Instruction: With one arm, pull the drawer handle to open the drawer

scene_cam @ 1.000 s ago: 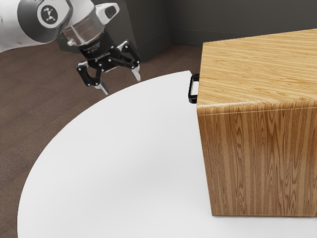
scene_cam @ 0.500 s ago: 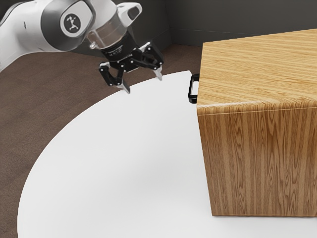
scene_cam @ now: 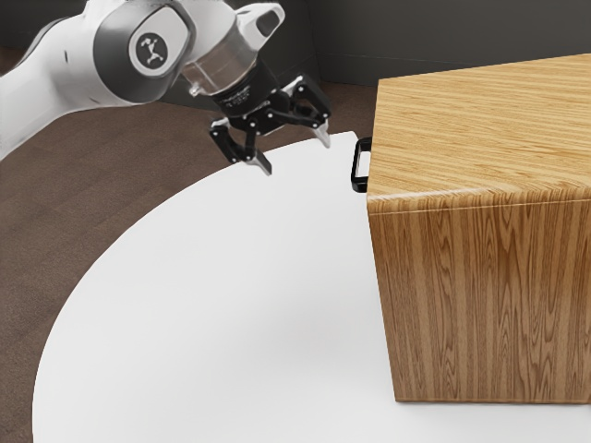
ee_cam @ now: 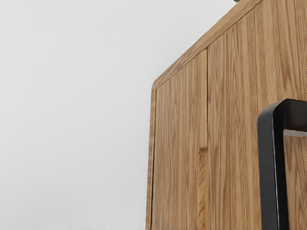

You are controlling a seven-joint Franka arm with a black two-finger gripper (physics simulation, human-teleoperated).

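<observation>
A wooden cabinet (scene_cam: pixel 480 231) stands on the white round table (scene_cam: pixel 231 314) at the exterior view's right. Its black loop handle (scene_cam: pixel 359 165) sticks out of the face that looks toward the arm. My gripper (scene_cam: pixel 295 152) hangs open above the table's far edge, a short way to the left of the handle, holding nothing. In the wrist view the cabinet front (ee_cam: pixel 192 158) with its drawer seams lies straight ahead of my hand, and the black handle (ee_cam: pixel 274 163) stands out from it. The drawer front sits flush with the cabinet.
Dark wooden floor (scene_cam: pixel 83 194) surrounds the table. A dark wall runs along the back (scene_cam: pixel 416 37). The table's white surface stretches wide in front of and to the left of the cabinet.
My gripper has travelled toward the exterior view's right, closing most of the distance to the handle. It has stayed open. The cabinet has not moved.
</observation>
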